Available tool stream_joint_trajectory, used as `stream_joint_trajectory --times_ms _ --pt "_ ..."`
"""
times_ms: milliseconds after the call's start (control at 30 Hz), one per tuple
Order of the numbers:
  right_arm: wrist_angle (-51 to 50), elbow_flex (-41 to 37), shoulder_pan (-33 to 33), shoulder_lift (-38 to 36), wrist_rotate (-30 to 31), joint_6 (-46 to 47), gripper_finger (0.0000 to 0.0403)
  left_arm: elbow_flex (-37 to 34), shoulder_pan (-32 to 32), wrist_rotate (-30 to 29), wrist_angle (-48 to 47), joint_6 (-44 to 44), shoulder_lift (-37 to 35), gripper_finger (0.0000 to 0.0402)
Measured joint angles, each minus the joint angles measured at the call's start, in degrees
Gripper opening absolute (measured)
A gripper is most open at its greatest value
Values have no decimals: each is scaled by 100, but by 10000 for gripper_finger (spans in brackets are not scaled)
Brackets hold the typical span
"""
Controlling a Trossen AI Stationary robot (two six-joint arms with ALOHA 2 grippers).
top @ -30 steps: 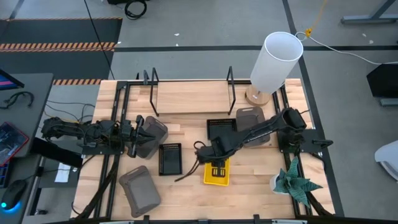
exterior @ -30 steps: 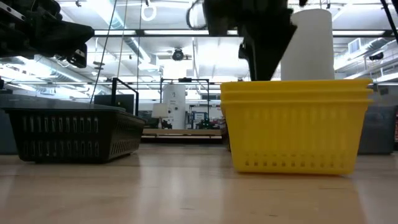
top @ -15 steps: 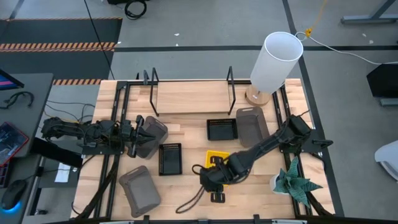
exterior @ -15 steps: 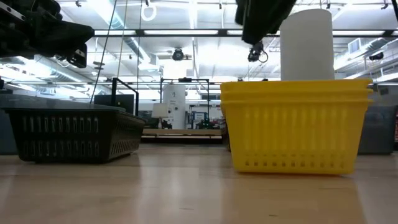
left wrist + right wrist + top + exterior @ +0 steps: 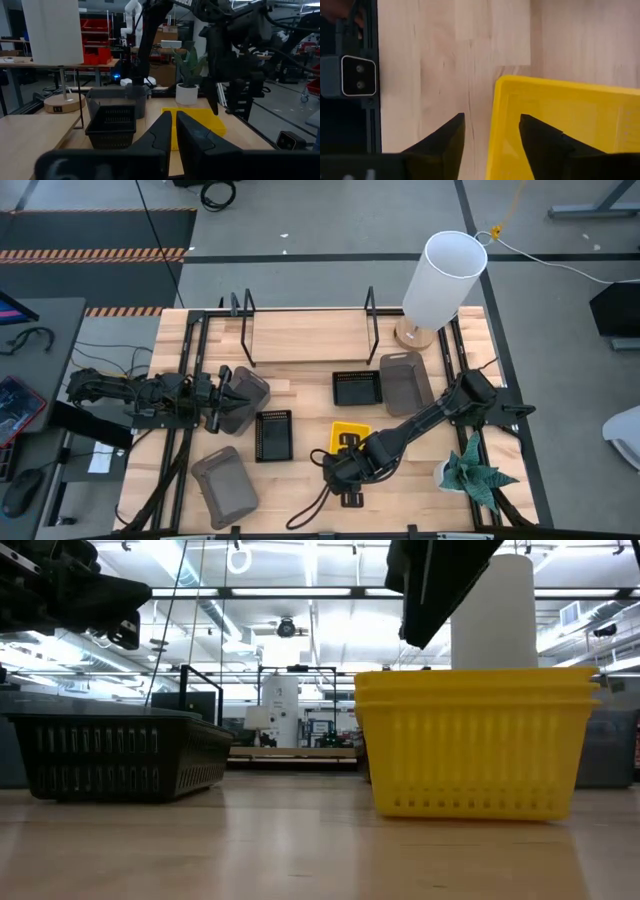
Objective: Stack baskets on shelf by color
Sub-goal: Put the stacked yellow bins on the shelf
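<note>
Baskets are all off the shelf (image 5: 305,338), which stands bare at the table's far edge between its black end loops. Three gray baskets are scattered: one (image 5: 226,486) near the front left corner, one (image 5: 242,396) at the left side under the left arm, one (image 5: 405,383) toward the far right beside the lamp (image 5: 438,280). Two black baskets (image 5: 273,434) sit near the middle. The yellow stack (image 5: 347,439) rests near the front edge.

The right gripper (image 5: 340,471) has pulled back from over the yellow stack toward the front edge, and its jaws have spread wider, straddling the stack's front rim with nothing held. It looks to be lining up for a grasp of that rim, so the yellow stack is nested but not yet shelved.

The left gripper (image 5: 172,131) waits at the left side, jaws nearly pressed together and holding nothing.
</note>
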Motion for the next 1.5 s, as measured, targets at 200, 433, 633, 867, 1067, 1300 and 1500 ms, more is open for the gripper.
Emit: stream_joint_trajectory --times_ms 200,433,633,867,1067,1300,1500 --pt "33 2 -2 273 -37 -9 236 0 0 1 -1 0 2 26" --pt "-89 0 -4 631 -38 -133 233 0 2 0 0 0 2 35" --pt "-310 0 -22 662 63 -142 187 -1 0 1 5 0 0 31" --pt "-371 0 -41 662 -216 -131 78 -1 0 2 5 0 0 26" --pt "-503 104 -96 651 -538 -123 18 0 0 2 -2 0 2 34" --pt "-1202 860 -89 656 -553 -43 23 -2 2 0 -1 0 2 31" --pt "-1999 1533 -87 656 10 -304 17 0 0 2 -4 -1 1 25"
